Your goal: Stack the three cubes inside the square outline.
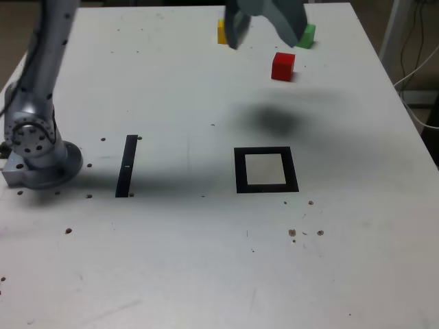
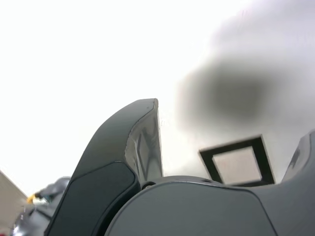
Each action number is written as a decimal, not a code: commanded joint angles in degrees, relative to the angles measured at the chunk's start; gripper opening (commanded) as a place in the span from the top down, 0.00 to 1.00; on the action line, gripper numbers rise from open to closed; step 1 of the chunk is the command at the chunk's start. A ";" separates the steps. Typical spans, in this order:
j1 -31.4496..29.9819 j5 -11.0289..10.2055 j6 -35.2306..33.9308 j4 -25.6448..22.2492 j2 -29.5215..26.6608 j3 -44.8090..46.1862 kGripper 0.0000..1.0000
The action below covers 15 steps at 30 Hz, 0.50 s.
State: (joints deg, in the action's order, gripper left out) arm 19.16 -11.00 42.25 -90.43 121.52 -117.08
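Progress: nothing stacked yet. Square outline [image 1: 266,170] near worktop [image 1: 171,274] middle, white centre bare in both views.

All three cubes sit apart near far edge: red cube [image 1: 282,66] closest to outline but well apart from it; yellow cube [image 1: 221,31] and green cube [image 1: 306,35] behind, each partly hidden by claw.

Gripper [image 1: 266,38] hangs above bare table between red cube and outline, jaws spread wide, holding nothing. Its shadow falls between red cube and outline.

Left, by judgement: pick and place all three, one by one.
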 commanded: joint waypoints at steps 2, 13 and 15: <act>2.39 -0.60 2.33 -0.87 3.45 -12.07 0.03; 6.29 -2.69 4.92 -1.88 13.19 -20.72 0.03; 6.67 -2.64 5.10 -2.06 14.30 -21.35 0.03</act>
State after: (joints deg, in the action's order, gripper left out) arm 25.48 -13.59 47.13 -91.72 134.46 -137.99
